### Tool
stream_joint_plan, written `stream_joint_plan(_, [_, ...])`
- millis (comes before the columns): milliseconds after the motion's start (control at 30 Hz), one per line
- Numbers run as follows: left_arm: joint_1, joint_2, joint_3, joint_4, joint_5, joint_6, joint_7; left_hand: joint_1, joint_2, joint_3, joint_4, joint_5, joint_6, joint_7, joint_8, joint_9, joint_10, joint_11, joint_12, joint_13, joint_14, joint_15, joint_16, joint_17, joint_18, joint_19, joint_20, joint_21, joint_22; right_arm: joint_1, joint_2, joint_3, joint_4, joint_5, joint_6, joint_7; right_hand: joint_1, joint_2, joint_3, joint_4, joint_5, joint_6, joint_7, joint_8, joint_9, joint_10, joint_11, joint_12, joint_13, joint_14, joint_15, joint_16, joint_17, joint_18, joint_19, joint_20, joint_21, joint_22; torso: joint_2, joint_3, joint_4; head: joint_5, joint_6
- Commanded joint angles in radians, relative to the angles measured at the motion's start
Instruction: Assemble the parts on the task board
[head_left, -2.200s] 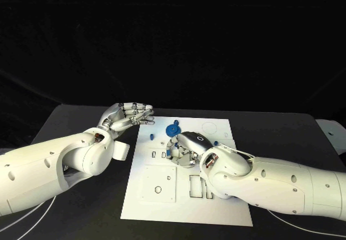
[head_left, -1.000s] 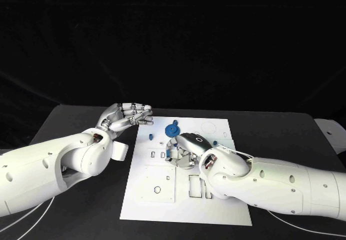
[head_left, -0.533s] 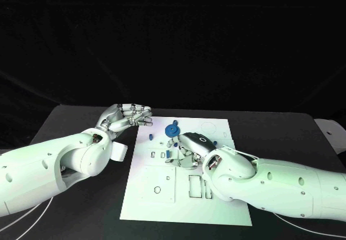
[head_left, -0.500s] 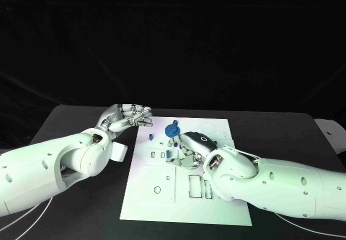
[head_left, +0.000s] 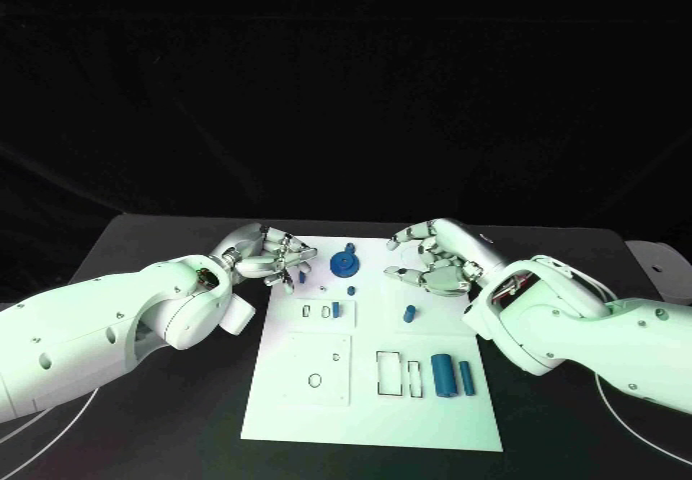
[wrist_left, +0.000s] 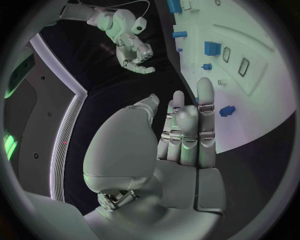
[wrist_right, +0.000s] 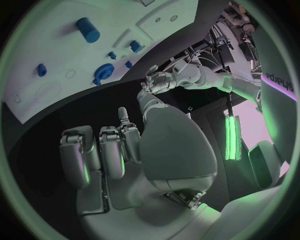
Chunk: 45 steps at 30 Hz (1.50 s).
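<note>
— What is changed from half a second ago?

— The right hand (head_left: 433, 260) has been lifted off the middle of the task board (head_left: 310, 400) and is now held above the board's far right edge, at about 1 o'clock from its centre. Parts once hidden under it are uncovered: two blue cylinders (head_left: 453, 375) at 4 o'clock, long axes running near to far, and a small blue peg (head_left: 410, 315) at 3 o'clock.

— And the hands?

— Nothing is held by either. The right hand's fingers are curled but parted; the left hand (head_left: 270, 256), at the far left edge near 11 o'clock, is loosely spread. The blue gear (head_left: 346, 263) is seen between them on the counter's board.
</note>
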Motion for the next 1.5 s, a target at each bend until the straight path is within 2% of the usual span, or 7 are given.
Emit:
stream_joint_plan(33, [0.017, 0.019, 0.001, -0.010, -0.243, 0.110, -0.213, -0.085, 0.016, -0.039, -0.001, -0.004, 0.009, -0.025, 0.029, 0.038, 0.052, -0.016, 0.101, 0.094, 0.062, -0.018, 0.230, 0.232, -0.022, 0.044, -0.014, 0.204, 0.251, 0.011, -0.037, 0.000, 0.005, 0.193, -0.010, 0.094, 0.007, 0.002, 0.006, 0.002, 0.006, 0.011, -0.001, 0.007, 0.002, -0.002, -0.004, -0.002, 0.141, 0.104, -0.004, 0.000, 0.254, -0.011, 0.097, -0.001, -0.007, 0.255, -0.010, 0.0040, -0.0001, 0.001, -0.004])
stream_joint_plan(100, [0.028, 0.030, 0.001, -0.013, -0.307, 0.133, -0.274, -0.126, 0.032, -0.062, 0.001, -0.005, 0.004, -0.039, 0.070, 0.092, 0.018, -0.021, 0.234, 0.231, 0.065, -0.024, 0.306, 0.313, -0.036, 0.042, -0.020, 0.321, 0.388, 0.016, -0.059, 0.001, 0.001, 0.221, -0.006, 0.098, 0.006, 0.002, 0.006, 0.002, 0.009, 0.012, -0.001, 0.009, 0.003, -0.002, -0.004, -0.002, 0.140, 0.104, -0.004, 0.000, 0.255, -0.011, 0.097, -0.001, -0.007, 0.255, -0.014, 0.0050, 0.0006, 0.003, -0.008])
stream_joint_plan(267, [0.058, 0.065, 0.001, -0.026, -0.432, 0.205, -0.412, -0.135, 0.052, -0.087, 0.008, -0.004, -0.038, -0.049, 0.167, 0.227, -0.047, -0.030, 0.762, 0.756, 0.080, -0.031, 0.384, 0.399, -0.058, 0.044, -0.022, 0.483, 0.594, 0.021, -0.085, 0.001, -0.016, 0.250, 0.002, 0.097, 0.006, 0.002, 0.007, 0.002, 0.012, 0.013, -0.002, 0.010, 0.003, -0.002, -0.005, -0.002, 0.140, 0.103, -0.004, 0.000, 0.254, -0.011, 0.097, -0.002, -0.007, 0.255, -0.024, 0.0084, 0.0033, 0.005, -0.017])
stream_joint_plan(333, [0.071, 0.082, 0.001, -0.033, -0.460, 0.234, -0.465, -0.126, 0.055, -0.089, 0.008, -0.002, -0.059, -0.050, 0.188, 0.265, -0.066, -0.034, 0.825, 0.822, 0.082, -0.025, 0.390, 0.406, -0.060, 0.045, -0.025, 0.508, 0.628, 0.021, -0.088, 0.001, -0.023, 0.256, 0.004, 0.094, 0.006, 0.001, 0.008, 0.002, 0.017, 0.015, -0.003, 0.011, 0.004, -0.002, -0.005, -0.002, 0.140, 0.103, -0.005, -0.001, 0.253, -0.011, 0.097, -0.002, -0.008, 0.254, -0.027, 0.0092, 0.0042, 0.003, -0.018])
stream_joint_plan(467, [0.095, 0.115, -0.004, -0.049, -0.485, 0.281, -0.538, -0.067, 0.049, -0.021, 0.009, -0.002, -0.085, -0.046, 0.197, 0.293, -0.100, -0.036, 0.830, 0.833, 0.076, -0.031, 0.378, 0.391, -0.069, 0.067, -0.027, 0.532, 0.675, 0.022, -0.090, 0.000, -0.036, 0.252, 0.006, 0.087, 0.007, 0.001, 0.011, 0.002, 0.030, 0.016, -0.003, 0.013, 0.004, -0.003, -0.007, -0.003, 0.139, 0.103, -0.006, -0.002, 0.251, -0.010, 0.096, -0.003, -0.010, 0.253, -0.031, 0.0105, 0.0055, 0.006, -0.020])
stream_joint_plan(767, [0.133, 0.189, -0.020, -0.089, -0.539, 0.382, -0.625, -0.136, 0.031, 0.058, 0.008, -0.003, -0.122, -0.037, 0.221, 0.346, -0.130, -0.029, 0.850, 0.851, 0.093, -0.026, 0.422, 0.446, -0.091, 0.150, -0.026, 0.589, 0.789, 0.023, -0.090, -0.001, -0.057, 0.239, 0.011, 0.070, 0.006, 0.000, 0.012, 0.002, 0.033, 0.015, -0.004, 0.013, 0.004, -0.004, -0.007, -0.004, 0.138, 0.101, -0.007, -0.004, 0.244, -0.008, 0.092, -0.004, -0.016, 0.248, -0.037, 0.0131, 0.0055, 0.010, -0.030])
stream_joint_plan(1500, [0.153, 0.297, -0.056, -0.162, -0.572, 0.502, -0.664, -0.287, 0.032, -0.012, 0.011, -0.003, -0.134, -0.041, 0.244, 0.396, -0.122, -0.030, 0.905, 0.895, 0.105, -0.027, 0.453, 0.485, -0.097, 0.175, -0.029, 0.605, 0.821, 0.021, -0.075, -0.003, -0.075, 0.229, 0.014, 0.052, 0.001, -0.003, 0.011, 0.004, 0.039, 0.015, -0.004, 0.014, 0.004, -0.011, -0.007, -0.012, 0.131, 0.098, -0.007, -0.009, 0.233, -0.005, 0.084, -0.005, -0.028, 0.239, -0.032, 0.0140, 0.0033, 0.016, -0.045])
